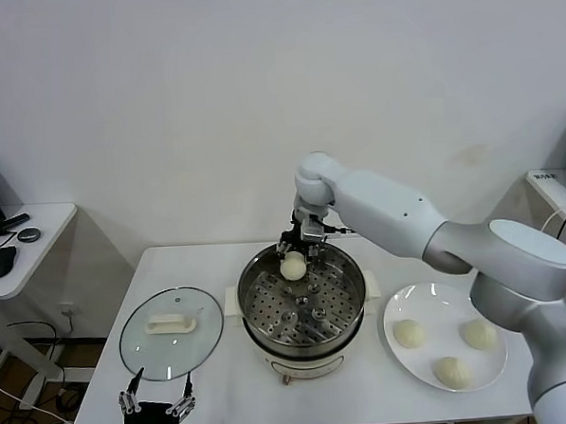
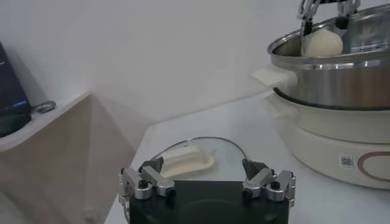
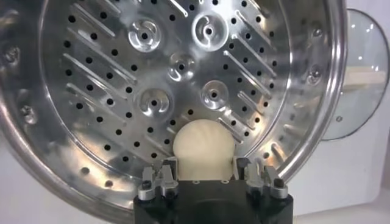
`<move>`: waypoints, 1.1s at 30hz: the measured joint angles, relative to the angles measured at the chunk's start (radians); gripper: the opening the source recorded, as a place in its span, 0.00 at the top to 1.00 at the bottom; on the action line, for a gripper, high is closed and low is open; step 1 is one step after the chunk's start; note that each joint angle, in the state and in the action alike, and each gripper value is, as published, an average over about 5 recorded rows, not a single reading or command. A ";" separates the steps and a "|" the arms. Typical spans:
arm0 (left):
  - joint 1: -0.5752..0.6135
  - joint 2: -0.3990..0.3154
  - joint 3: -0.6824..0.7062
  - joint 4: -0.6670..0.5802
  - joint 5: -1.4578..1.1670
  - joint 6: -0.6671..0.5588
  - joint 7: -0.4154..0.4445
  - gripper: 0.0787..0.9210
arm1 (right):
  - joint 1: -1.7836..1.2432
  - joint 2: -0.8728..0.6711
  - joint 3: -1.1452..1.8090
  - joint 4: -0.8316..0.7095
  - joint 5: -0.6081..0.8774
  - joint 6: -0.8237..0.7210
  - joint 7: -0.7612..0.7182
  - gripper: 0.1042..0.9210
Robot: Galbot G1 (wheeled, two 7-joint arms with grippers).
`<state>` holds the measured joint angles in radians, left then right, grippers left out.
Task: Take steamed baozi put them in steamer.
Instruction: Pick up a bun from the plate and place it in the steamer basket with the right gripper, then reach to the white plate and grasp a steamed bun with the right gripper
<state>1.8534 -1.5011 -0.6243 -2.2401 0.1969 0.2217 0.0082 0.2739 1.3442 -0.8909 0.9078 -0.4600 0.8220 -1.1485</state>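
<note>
The steel steamer (image 1: pixel 349 302) stands mid-table with one cream-white baozi on its perforated tray (image 3: pixel 183 73). My right gripper (image 1: pixel 297 247) is opening to let go of this baozi (image 1: pixel 292 265) just inside the far rim of the steamer; the bun shows between the fingers in the right wrist view (image 3: pixel 203 148) and in the left wrist view (image 2: pixel 323 42). Three more baozi (image 1: pixel 409 334) (image 1: pixel 479 334) (image 1: pixel 450 371) lie on the white plate (image 1: pixel 440 303) to the right of the steamer. My left gripper (image 1: pixel 158 401) is open and empty at the table's front left edge.
The round glass lid (image 1: pixel 148 347) with a white handle (image 1: pixel 170 322) lies flat on the table left of the steamer, just beyond my left gripper. A side table (image 1: pixel 19 247) with a mouse stands further left.
</note>
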 measured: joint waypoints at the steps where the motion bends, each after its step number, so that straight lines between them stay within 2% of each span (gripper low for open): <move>1: 0.000 0.000 0.000 0.000 0.000 0.000 0.000 0.12 | -0.002 0.000 0.001 -0.002 -0.001 0.000 0.002 0.33; 5: 0.001 0.000 0.003 -0.001 0.000 0.001 0.003 0.12 | -0.001 -0.006 -0.005 -0.005 0.018 -0.001 0.004 0.19; 8: 0.003 -0.001 0.005 -0.004 0.000 0.002 0.004 0.12 | 0.008 -0.014 -0.016 0.003 0.054 -0.013 -0.001 0.13; 17: 0.009 -0.001 0.010 -0.014 0.002 0.004 0.005 0.12 | 0.098 -0.092 -0.051 0.116 0.222 -0.148 -0.054 0.12; 22: 0.007 0.000 0.017 -0.027 -0.001 0.010 0.012 0.12 | 0.201 -0.198 -0.090 0.225 0.366 -0.320 -0.092 0.12; 33: -0.016 0.029 0.032 -0.031 -0.025 0.030 0.032 0.12 | 0.377 -0.507 -0.226 0.456 0.664 -0.841 -0.146 0.12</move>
<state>1.8372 -1.4724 -0.5923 -2.2714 0.1714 0.2517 0.0398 0.6507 0.8376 -1.1172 1.3641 0.2040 -0.0188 -1.2950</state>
